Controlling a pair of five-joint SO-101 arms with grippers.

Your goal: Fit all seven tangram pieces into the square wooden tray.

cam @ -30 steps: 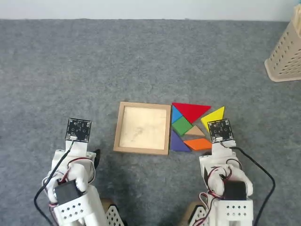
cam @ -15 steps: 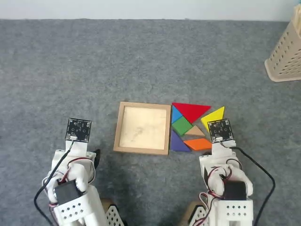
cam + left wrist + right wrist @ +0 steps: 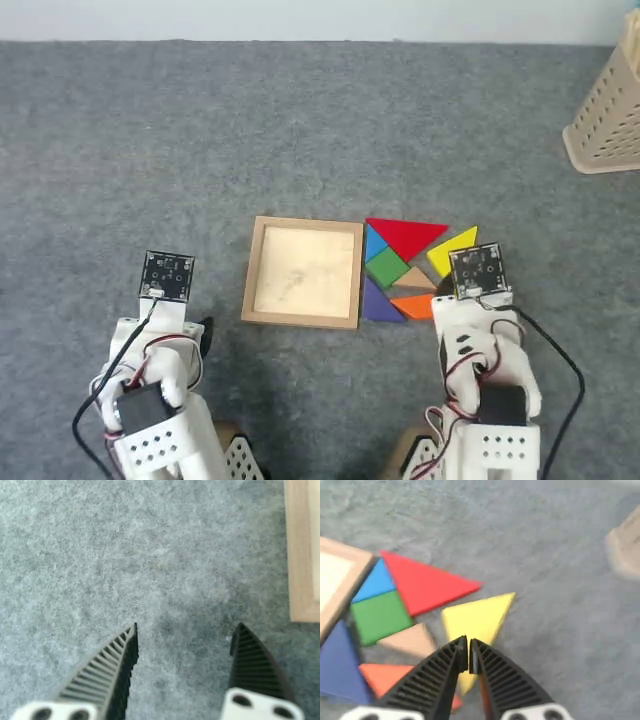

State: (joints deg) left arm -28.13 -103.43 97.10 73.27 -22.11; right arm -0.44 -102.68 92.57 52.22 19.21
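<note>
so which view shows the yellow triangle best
The right wrist view: the yellow triangle lies large, one tip hidden by the shut fingers. The high view has it small, partly under the right arm. The left wrist view faces carpet and tray rim.

Soft, even light from overhead keeps the grey worktop [image 3: 300, 130] bright throughout. A faint diffuse shadow lies between the fingers of my left gripper [image 3: 187, 625]. The tray [image 3: 304, 272] casts a thin shadow toward 6 o'clock.

Tangram pieces [image 3: 387, 267] clustered just right of tray [image 3: 250, 272].
</note>
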